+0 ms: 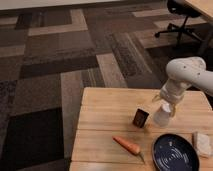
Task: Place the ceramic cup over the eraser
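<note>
The white ceramic cup (162, 115) is on the wooden table (110, 107), just right of the eraser, narrow end up. My gripper (168, 103) comes down from the white arm at the right and is part open above the cup's upper end. The cup leans slightly and is on the tabletop. The eraser (141, 118) is a small dark block with an orange-tan patch. It stands a short gap to the left of the cup and is uncovered.
An orange carrot (127, 145) lies in front of the eraser. A dark blue round plate (173, 152) sits at the front right, with a pale whitish block (202, 143) at its right. An office chair (182, 15) stands on the carpet far behind.
</note>
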`<state>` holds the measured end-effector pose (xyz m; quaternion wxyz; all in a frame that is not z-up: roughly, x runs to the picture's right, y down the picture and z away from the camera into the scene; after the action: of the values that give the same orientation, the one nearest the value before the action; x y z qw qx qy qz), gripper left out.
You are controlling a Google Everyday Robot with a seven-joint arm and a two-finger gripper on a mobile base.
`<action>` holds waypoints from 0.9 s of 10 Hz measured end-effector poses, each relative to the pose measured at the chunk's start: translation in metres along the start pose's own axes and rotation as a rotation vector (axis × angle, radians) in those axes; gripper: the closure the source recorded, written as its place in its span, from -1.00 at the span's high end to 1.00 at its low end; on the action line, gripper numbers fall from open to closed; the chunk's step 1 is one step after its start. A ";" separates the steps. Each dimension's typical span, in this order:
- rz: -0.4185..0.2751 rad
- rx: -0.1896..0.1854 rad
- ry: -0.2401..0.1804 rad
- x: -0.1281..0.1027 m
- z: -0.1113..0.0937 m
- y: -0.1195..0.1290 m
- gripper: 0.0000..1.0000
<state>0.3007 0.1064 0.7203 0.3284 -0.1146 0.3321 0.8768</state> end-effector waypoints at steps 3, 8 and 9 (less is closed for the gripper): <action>0.023 0.061 -0.033 -0.009 0.005 -0.015 0.30; 0.049 0.097 -0.090 -0.012 -0.003 -0.014 -0.92; 0.046 0.086 -0.106 -0.010 -0.016 -0.011 -1.00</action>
<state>0.3147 0.0971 0.7071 0.3301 -0.0463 0.3542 0.8737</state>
